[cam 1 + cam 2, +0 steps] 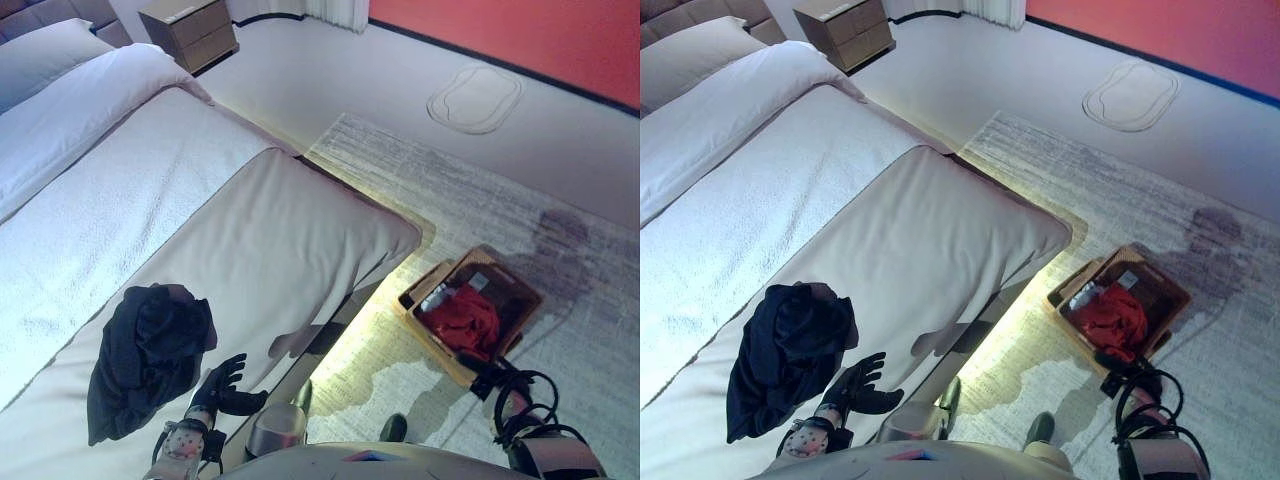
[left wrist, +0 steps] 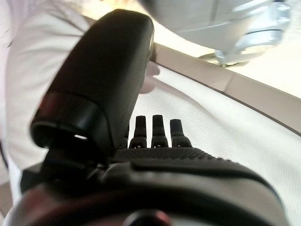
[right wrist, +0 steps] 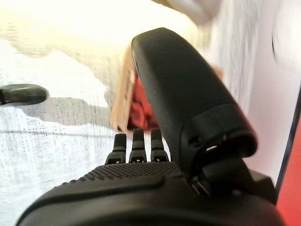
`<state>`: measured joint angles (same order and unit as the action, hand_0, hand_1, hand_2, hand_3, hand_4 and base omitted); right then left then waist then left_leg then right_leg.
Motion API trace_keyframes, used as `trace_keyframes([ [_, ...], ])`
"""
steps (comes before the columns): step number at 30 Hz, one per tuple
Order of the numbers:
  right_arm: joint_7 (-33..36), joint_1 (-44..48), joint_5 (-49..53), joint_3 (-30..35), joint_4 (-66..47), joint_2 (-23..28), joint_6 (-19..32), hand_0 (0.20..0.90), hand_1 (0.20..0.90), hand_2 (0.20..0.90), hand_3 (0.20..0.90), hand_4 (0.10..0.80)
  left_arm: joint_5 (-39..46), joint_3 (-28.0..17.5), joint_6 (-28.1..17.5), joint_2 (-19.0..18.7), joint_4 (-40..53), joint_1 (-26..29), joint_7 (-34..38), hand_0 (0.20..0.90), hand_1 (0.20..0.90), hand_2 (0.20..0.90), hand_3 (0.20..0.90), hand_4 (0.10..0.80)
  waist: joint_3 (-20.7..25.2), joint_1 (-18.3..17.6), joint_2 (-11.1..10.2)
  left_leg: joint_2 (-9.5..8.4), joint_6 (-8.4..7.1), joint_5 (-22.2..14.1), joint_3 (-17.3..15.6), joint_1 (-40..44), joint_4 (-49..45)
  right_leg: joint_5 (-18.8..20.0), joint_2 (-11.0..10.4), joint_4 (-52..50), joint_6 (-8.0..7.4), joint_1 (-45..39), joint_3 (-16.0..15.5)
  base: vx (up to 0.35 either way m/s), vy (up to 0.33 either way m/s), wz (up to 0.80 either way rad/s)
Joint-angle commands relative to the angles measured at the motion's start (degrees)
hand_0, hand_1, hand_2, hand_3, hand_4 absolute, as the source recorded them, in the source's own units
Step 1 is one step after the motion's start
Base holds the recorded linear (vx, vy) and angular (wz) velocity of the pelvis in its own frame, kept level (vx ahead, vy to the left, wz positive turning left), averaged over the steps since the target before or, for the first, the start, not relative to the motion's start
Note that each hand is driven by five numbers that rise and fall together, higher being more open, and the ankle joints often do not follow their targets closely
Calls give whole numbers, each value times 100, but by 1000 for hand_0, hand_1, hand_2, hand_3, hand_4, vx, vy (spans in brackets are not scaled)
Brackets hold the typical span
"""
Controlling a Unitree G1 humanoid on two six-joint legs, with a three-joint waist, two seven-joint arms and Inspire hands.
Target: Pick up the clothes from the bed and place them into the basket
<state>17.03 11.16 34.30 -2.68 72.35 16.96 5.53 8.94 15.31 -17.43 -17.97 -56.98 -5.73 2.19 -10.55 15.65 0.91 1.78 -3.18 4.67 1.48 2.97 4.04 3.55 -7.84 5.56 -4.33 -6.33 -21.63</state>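
A dark navy garment [image 1: 145, 355] lies crumpled on the beige bed cover [image 1: 290, 240] near the bed's front edge. My left hand [image 1: 222, 385] hovers just right of it above the cover, fingers straight and open, holding nothing; it also shows in the left wrist view [image 2: 155, 134]. A brown basket [image 1: 470, 312] stands on the rug right of the bed, with a red garment [image 1: 465, 320] inside. My right hand [image 1: 1118, 362] hangs just in front of the basket, open and empty, as the right wrist view [image 3: 136, 146] shows.
A white duvet [image 1: 100, 190] covers the far half of the bed, with pillows [image 1: 45, 60] at its head. A wooden nightstand [image 1: 190, 30] stands beyond. A grey rug [image 1: 480, 200] lies beside the bed, a red wall [image 1: 520, 30] behind.
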Motion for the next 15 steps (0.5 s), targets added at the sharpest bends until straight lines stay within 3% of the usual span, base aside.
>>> trace_keyframes([
  [1, -9, 99, -558, -612, -556, 159, 509, 900, 900, 900, 900, 800, -78, -193, -188, -86, -19, 149, 104, 900, 900, 900, 900, 800, 38, 512, 208, 26, -216, -2, 691, -541, -400, -945, 203, -1156, 355, -116, -689, -54, -27, 29],
  [4, -230, 174, -757, -875, -638, 36, 521, 900, 900, 900, 900, 800, -247, -305, -241, -121, -108, 201, 96, 900, 900, 900, 900, 800, -33, 722, 233, 60, -263, 134, 900, -641, -390, -1127, 256, -1414, 437, -158, -849, -47, -59, 38],
  [6, -275, 198, -974, -1172, -714, -17, 483, 900, 900, 900, 900, 800, -263, -425, -297, -172, -192, 216, 119, 900, 900, 900, 900, 800, -39, 864, 217, 169, -394, 210, 981, -676, -224, -1462, 354, -1609, 498, -262, -845, 60, -145, 56],
  [7, -256, 188, -996, -1259, -754, -57, 454, 900, 900, 900, 900, 800, -272, -497, -336, -204, -223, 222, 72, 900, 900, 900, 900, 800, -46, 901, 205, 268, -464, 282, 813, -725, -185, -1531, 370, -1657, 508, -319, -984, 56, -114, 56],
  [8, -262, 131, -1104, -1252, -778, -83, 432, 900, 900, 900, 900, 800, -323, -536, -368, -224, -241, 214, 11, 900, 900, 900, 900, 800, -30, 863, 189, 354, -497, 283, 501, -785, -228, -1495, 357, -1617, 481, -364, -1185, -81, -5, 76],
  [10, -170, -102, -1349, -1146, -947, -77, 456, 900, 900, 900, 900, 800, -569, -484, -345, -214, -196, 215, -88, 900, 900, 900, 900, 800, 39, 614, 158, 603, -590, 383, -729, -994, -374, -1166, 316, -1275, 318, -521, -1733, -175, 53, 127],
  [11, -143, -169, -1425, -1109, -989, -22, 522, 900, 900, 900, 900, 800, -724, -390, -284, -203, -143, 266, -120, 900, 900, 900, 900, 800, 44, 432, 100, 812, -620, 421, -1463, -1057, -644, -956, 242, -1097, 227, -560, -2031, -257, 104, 181],
  [13, -283, -194, -1739, -1074, -1100, 55, 588, 900, 900, 900, 900, 800, -718, -225, -119, -160, -113, 361, -6, 900, 900, 900, 900, 800, 28, 103, -135, 1226, -531, 130, -2168, -1021, -1476, -705, 3, -1020, 188, -464, -2344, -299, 162, 166],
  [14, -366, -171, -1892, -1064, -1109, 100, 622, 900, 900, 900, 900, 800, -615, -148, -6, -133, -110, 448, 77, 900, 900, 900, 900, 800, 33, -54, -281, 1248, -382, -209, -2282, -903, -1765, -603, -192, -1093, 157, -348, -2386, -250, 296, 119],
  [15, -513, -143, -2093, -1082, -1122, 164, 626, 900, 900, 900, 900, 800, -471, -103, 92, -80, -135, 565, 206, 900, 900, 900, 900, 800, 69, -224, -380, 1131, -257, -567, -2232, -687, -1878, -541, -411, -1248, 103, -173, -2340, -146, 278, 80],
])
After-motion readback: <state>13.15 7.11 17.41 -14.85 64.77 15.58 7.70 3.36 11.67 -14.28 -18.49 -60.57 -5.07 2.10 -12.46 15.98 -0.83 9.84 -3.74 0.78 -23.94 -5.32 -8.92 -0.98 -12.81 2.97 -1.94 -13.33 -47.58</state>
